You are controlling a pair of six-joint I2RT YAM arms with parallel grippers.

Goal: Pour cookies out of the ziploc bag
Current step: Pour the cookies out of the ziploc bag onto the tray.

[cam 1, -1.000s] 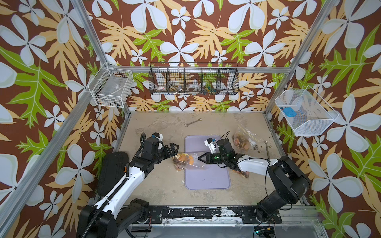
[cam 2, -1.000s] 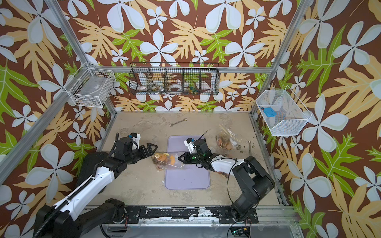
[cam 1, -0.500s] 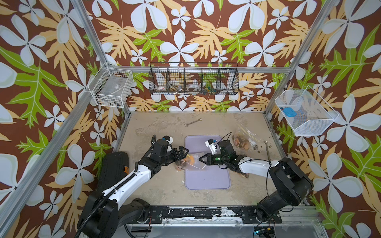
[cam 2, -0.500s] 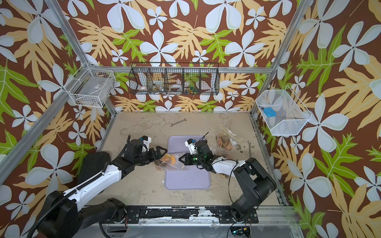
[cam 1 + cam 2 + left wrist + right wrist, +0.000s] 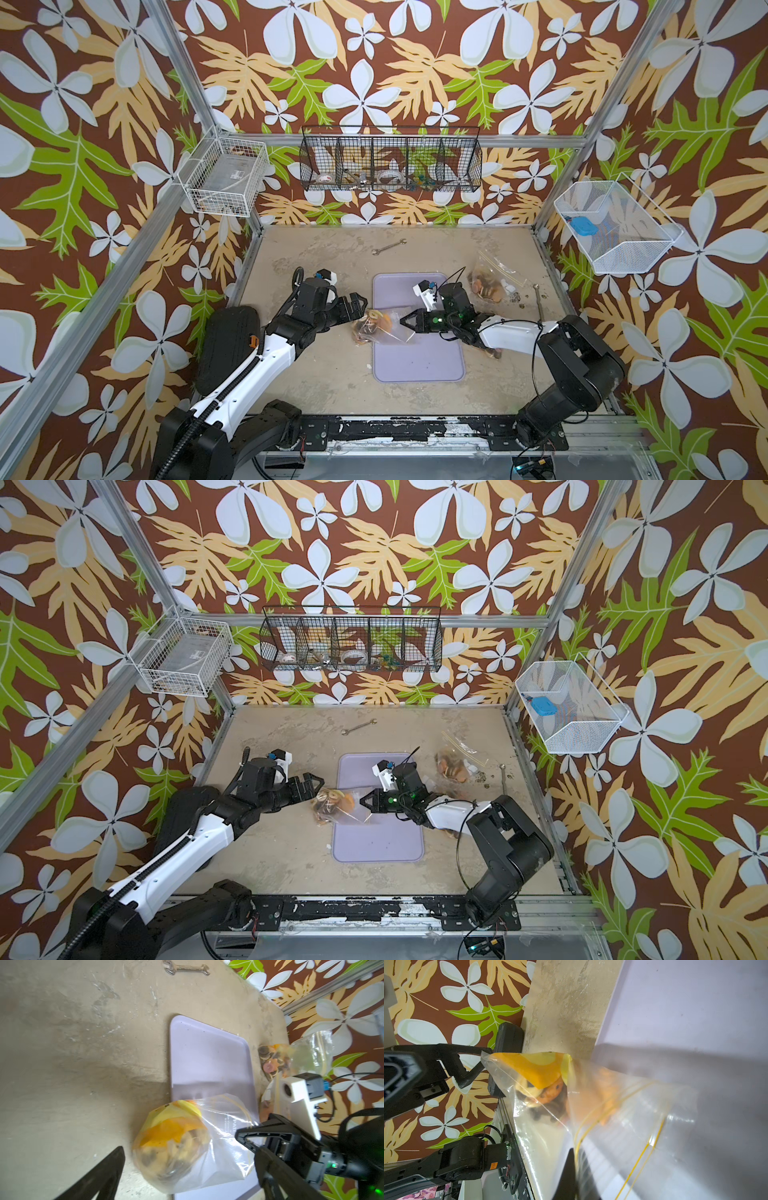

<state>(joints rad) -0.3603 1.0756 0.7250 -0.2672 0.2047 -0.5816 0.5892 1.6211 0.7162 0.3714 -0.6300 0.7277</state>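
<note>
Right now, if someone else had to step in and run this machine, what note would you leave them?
Left claw: open and empty, beside the cookie end of the ziploc bag.
Right claw: shut on the bag's zip end.
Things: the bag straddles the edge of the lilac tray on the left arm's side. The cookies are bunched in its bottom. A second bag of cookies lies past the tray's opposite edge.
Done: the bag is gripped at one end.
Left: nothing is poured yet, and no cookies are on the tray. I cannot tell whether the zip is open.
</note>
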